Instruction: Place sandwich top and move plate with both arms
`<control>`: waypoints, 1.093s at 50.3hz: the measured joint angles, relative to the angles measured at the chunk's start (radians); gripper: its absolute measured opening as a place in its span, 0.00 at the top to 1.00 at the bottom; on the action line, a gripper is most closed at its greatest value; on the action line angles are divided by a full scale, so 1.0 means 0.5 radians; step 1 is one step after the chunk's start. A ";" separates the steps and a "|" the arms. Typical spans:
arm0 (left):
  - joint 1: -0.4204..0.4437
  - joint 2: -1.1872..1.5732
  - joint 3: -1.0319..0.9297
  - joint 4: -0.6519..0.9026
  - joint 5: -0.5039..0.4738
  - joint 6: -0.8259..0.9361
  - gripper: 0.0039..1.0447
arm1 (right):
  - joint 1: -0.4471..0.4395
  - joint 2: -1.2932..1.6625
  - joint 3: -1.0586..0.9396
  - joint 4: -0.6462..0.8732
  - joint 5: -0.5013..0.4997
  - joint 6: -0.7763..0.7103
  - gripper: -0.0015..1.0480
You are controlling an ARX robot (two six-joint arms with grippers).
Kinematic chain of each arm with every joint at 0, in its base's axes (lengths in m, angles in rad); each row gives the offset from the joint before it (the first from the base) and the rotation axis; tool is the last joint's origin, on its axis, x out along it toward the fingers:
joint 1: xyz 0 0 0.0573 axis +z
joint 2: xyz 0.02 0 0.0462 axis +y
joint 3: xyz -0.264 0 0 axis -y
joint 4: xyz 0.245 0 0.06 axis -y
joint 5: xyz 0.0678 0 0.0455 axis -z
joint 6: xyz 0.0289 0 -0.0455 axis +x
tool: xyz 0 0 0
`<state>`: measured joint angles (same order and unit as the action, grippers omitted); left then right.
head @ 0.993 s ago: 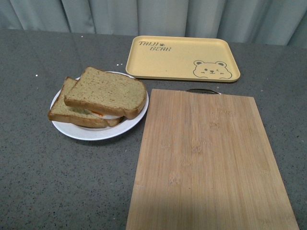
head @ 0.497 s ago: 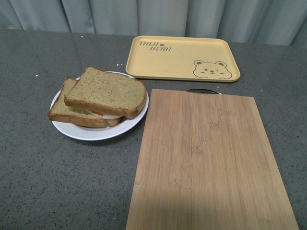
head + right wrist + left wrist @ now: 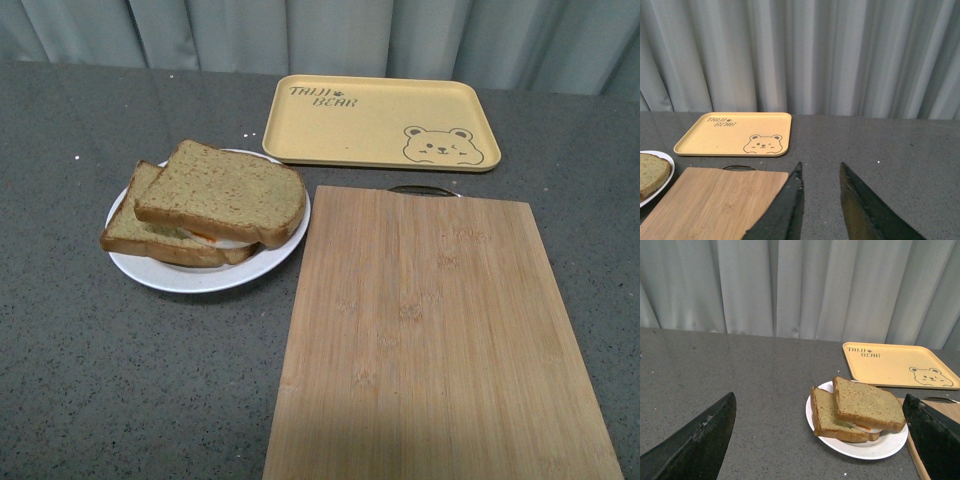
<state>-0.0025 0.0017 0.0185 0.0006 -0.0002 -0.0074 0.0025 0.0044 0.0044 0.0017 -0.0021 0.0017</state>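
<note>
Jaws of the left gripper (image 3: 820, 396) gape wide, holding nothing. The sandwich top (image 3: 222, 192) lies askew on the lower slice (image 3: 135, 232) on the white plate (image 3: 200, 279), just left of the bamboo cutting board (image 3: 430, 340) — yellow bear tray (image 3: 380, 120) behind. Right gripper (image 3: 820, 167) — jaws a narrow gap apart, empty.

Golden-brown top slice (image 3: 222, 192) lies flat, skewed over the lower slice (image 3: 135, 232), on the round white plate (image 3: 190, 280). My left gripper (image 3: 819, 399) gapes wide; my right gripper (image 3: 821, 165) is barely parted.
</note>
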 joint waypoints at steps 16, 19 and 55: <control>-0.048 0.175 0.114 -0.310 -0.057 -0.130 0.06 | 0.000 0.000 0.001 0.000 0.000 0.000 0.12; -0.087 0.415 0.177 -0.420 -0.076 -0.249 0.06 | 0.000 0.000 0.001 0.000 0.000 0.002 0.07; -0.441 3.322 0.899 0.872 0.059 -2.077 0.06 | 0.000 0.000 0.001 0.000 0.000 0.001 0.09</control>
<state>-0.2230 1.6627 0.4679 0.4366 0.0292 -1.0458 0.0025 0.0044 0.0048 0.0017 -0.0021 0.0021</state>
